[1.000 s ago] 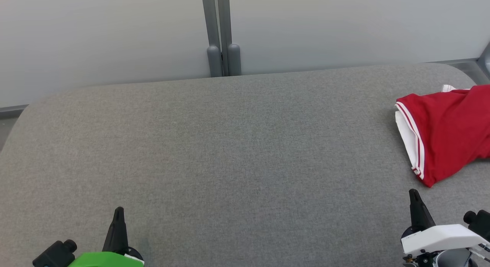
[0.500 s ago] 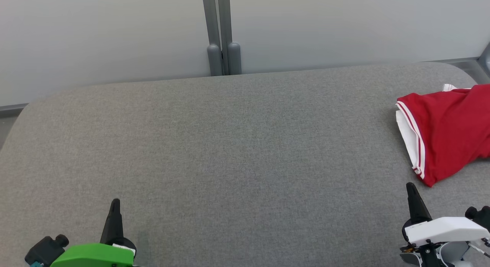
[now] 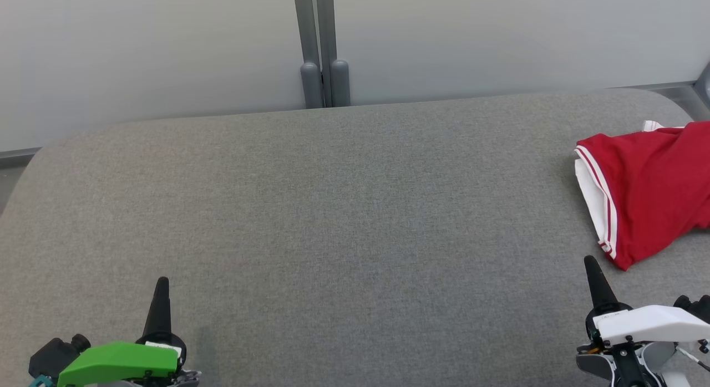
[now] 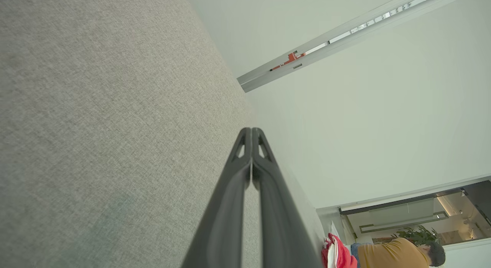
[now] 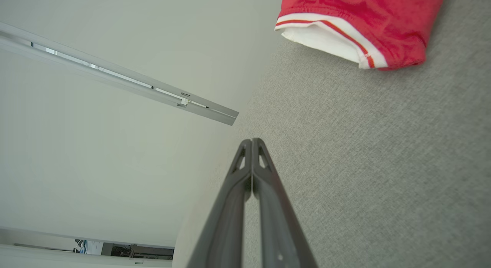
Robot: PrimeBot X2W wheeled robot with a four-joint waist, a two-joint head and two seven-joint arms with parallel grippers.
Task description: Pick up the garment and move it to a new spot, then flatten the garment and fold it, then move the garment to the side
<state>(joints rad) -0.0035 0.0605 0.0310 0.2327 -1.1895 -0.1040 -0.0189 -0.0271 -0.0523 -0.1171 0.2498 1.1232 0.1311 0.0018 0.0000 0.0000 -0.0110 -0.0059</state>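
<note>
The garment (image 3: 649, 190) is red with a white, red-striped hem and lies folded at the right edge of the grey padded table (image 3: 333, 209). The right wrist view catches its hem end (image 5: 356, 26), and a red corner of the garment (image 4: 337, 256) peeks in at the bottom of the left wrist view. My right gripper (image 3: 590, 264) is shut and empty, hovering just short of the garment's near corner. My left gripper (image 3: 161, 284) stands shut and empty at the table's front left, far from the cloth. Both pairs of fingers are pressed together in the wrist views (image 4: 251, 135) (image 5: 251, 145).
A pale wall with a grey double post (image 3: 321, 49) runs behind the table. A person in a mustard top (image 4: 395, 254) is visible beyond the table's end in the left wrist view. The table's rounded corners drop off at far left and far right.
Both gripper tips have crept a little forward across the table, the right one drifting slightly left. The garment has stayed put.
</note>
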